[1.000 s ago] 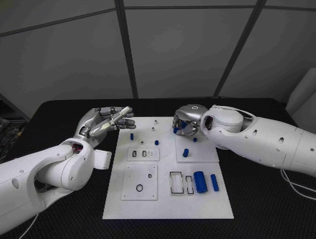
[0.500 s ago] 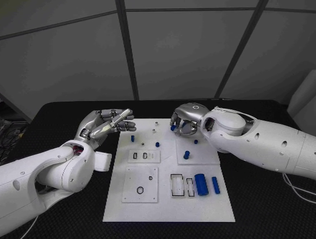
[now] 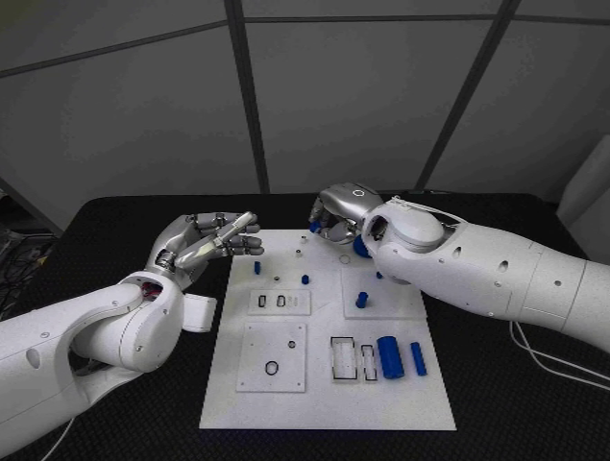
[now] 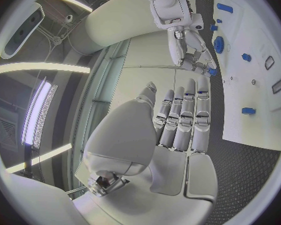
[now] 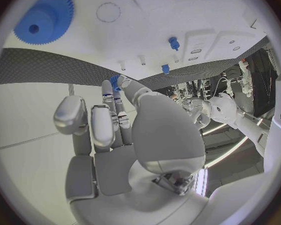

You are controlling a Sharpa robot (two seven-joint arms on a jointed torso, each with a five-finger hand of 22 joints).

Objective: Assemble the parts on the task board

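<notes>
A black, finely textured bench (image 3: pixel 125 216) stands before grey wall panels. On it lies the flat white task board (image 3: pixel 326 379), carrying small blue parts (image 3: pixel 388 355). The left robot hand (image 3: pixel 201 242) hovers empty beside its far left corner, fingers straight. The right robot hand (image 3: pixel 335 223) pinches a small blue piece (image 5: pixel 115 81) over the far edge.

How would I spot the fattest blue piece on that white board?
Find the white task board in the middle of the black table. Near its right edge, on the side closest to the robot, two blue cylinders lie side by side next to narrow slots. The thick blue cylinder is the left, stouter one; the thin blue cylinder is slimmer.
</notes>
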